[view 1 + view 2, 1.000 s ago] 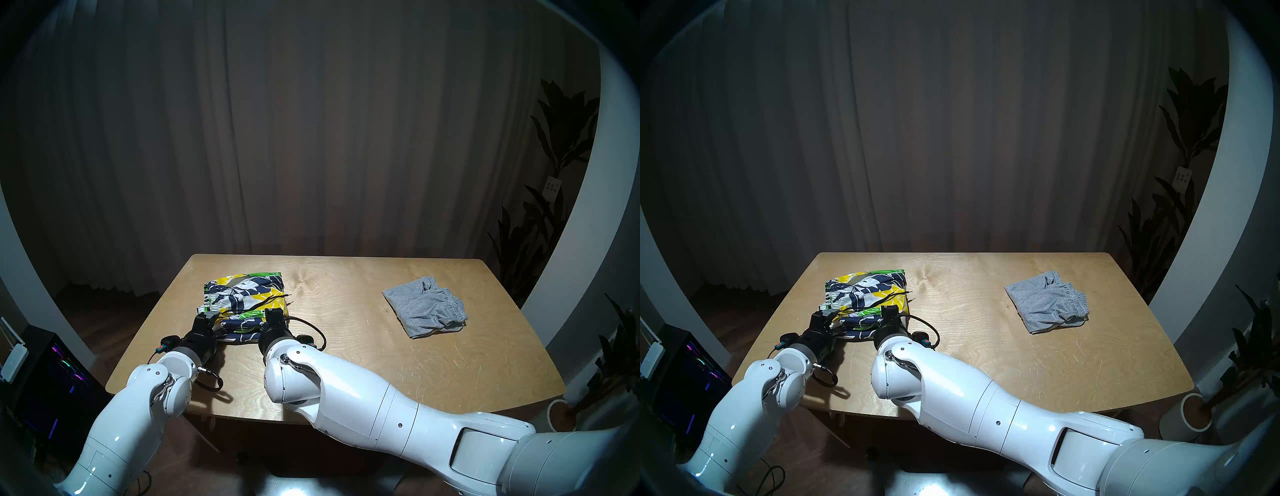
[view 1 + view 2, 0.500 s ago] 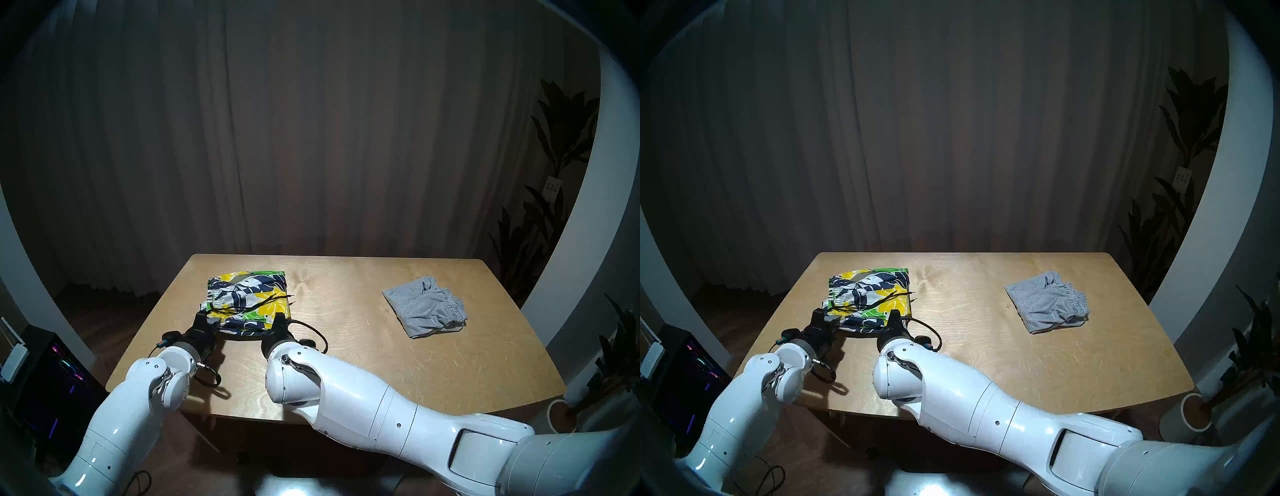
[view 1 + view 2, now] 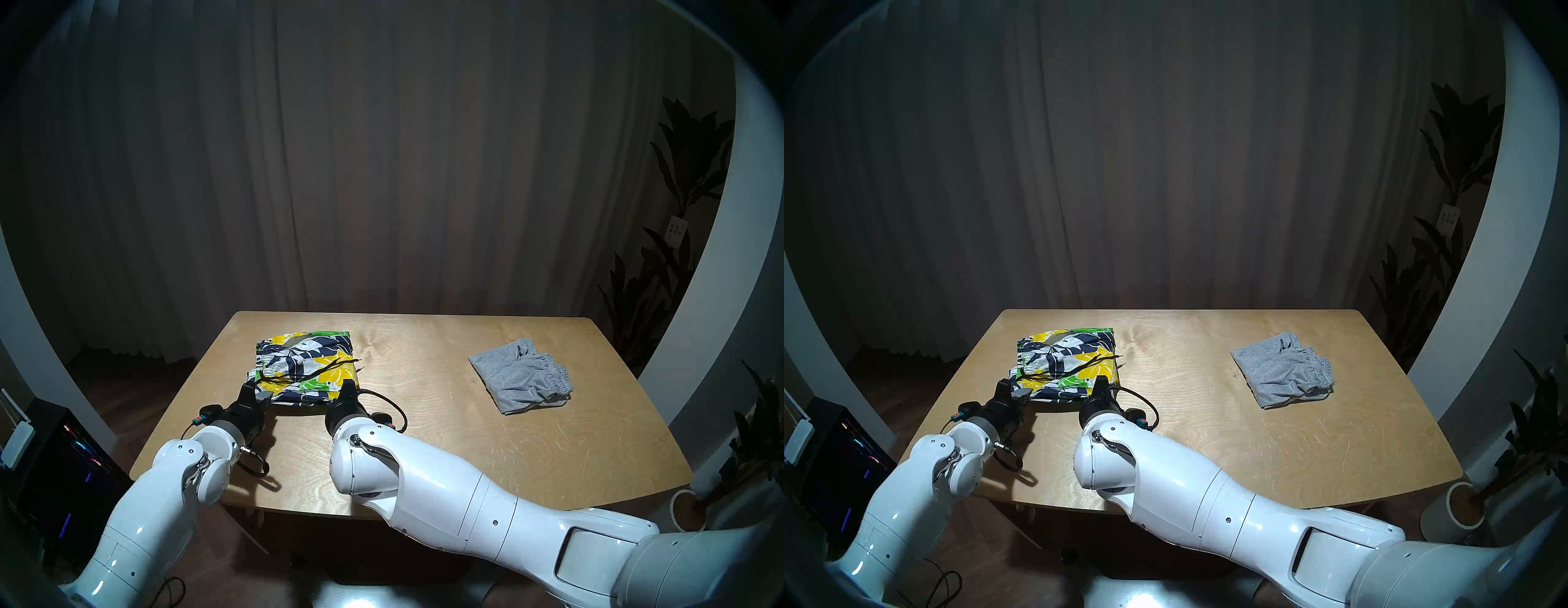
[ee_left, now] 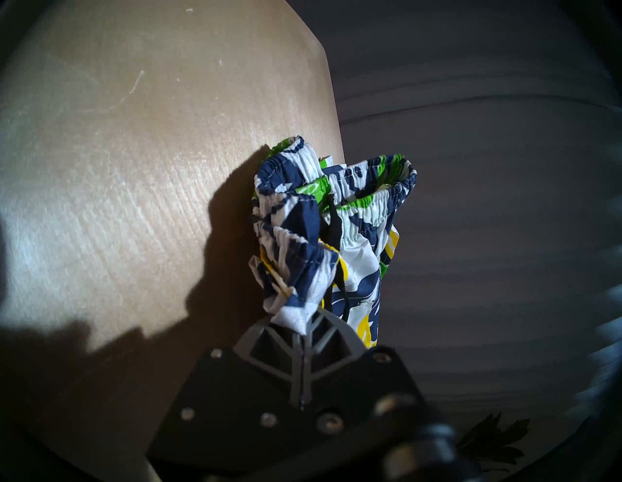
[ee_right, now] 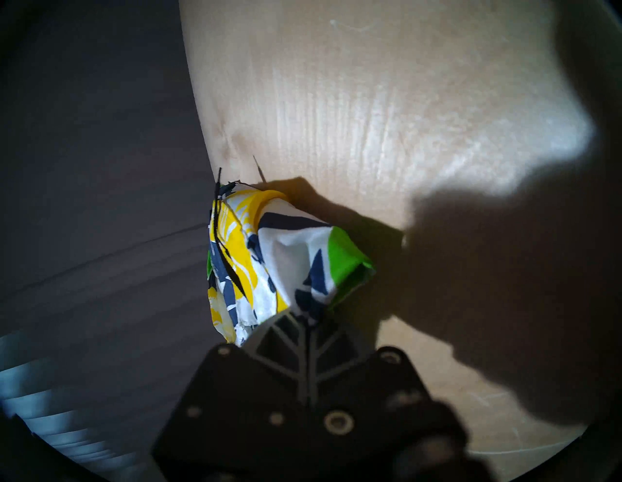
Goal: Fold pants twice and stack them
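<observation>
Navy floral shorts (image 3: 305, 367) lie folded on the wooden table (image 3: 424, 446), toward its left side. A second ago both claws stood open at the near edge; now the left gripper (image 4: 304, 331) is clenched on the gathered waistband corner and the right gripper (image 5: 308, 323) on the opposite near corner. That reads as the bundle being secured for lifting, likely toward the grey shorts (image 3: 522, 384), which lie folded well apart on the right, for stacking.
</observation>
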Robot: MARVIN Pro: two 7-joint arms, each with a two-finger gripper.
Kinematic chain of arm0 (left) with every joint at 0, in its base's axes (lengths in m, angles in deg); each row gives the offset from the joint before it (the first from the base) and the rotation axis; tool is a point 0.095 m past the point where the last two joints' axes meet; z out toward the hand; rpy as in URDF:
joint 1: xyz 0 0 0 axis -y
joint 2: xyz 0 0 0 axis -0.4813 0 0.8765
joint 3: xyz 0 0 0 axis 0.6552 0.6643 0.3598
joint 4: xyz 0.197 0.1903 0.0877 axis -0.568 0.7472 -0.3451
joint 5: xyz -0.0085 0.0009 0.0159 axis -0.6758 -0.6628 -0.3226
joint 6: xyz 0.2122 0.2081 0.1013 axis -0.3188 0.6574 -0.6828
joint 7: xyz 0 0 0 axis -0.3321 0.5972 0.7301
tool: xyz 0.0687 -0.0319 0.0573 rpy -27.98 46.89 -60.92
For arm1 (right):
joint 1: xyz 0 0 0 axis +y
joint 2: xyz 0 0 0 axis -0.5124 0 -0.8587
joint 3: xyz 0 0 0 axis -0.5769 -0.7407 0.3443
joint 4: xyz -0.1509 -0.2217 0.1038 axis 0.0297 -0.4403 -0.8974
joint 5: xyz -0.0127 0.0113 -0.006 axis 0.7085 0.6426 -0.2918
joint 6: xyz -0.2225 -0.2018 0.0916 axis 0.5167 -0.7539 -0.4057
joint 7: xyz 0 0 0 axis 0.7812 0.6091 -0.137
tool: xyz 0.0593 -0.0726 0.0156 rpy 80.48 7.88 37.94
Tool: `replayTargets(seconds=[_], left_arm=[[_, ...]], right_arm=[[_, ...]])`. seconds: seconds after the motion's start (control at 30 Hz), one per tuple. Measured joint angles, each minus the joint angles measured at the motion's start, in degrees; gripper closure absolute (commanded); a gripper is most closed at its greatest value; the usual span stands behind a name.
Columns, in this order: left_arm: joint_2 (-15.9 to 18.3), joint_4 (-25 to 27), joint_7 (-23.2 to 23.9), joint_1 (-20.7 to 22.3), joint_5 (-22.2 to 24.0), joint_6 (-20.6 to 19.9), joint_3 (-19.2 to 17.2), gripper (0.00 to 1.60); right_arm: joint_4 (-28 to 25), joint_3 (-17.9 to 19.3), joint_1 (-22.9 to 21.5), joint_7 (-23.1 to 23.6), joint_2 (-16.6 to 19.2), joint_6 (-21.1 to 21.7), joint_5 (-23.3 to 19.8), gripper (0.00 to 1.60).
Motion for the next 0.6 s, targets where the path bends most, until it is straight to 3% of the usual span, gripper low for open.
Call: replayTargets(seconds=[0.23, 0.6], left_arm=[[1.1, -1.2, 2.8, 0.3, -0.9, -2.9, 0.2, 1.6], [2.4, -7.3, 4.8, 5.8, -3.2, -6.3, 0.1, 1.6]], right_arm=[[-1.8, 1.2, -0.8, 1.4, 0.2, -0.3, 0.5, 1.6], [-2.7, 1.9, -2.5, 1.6, -0.6, -0.1, 0.7, 1.6]])
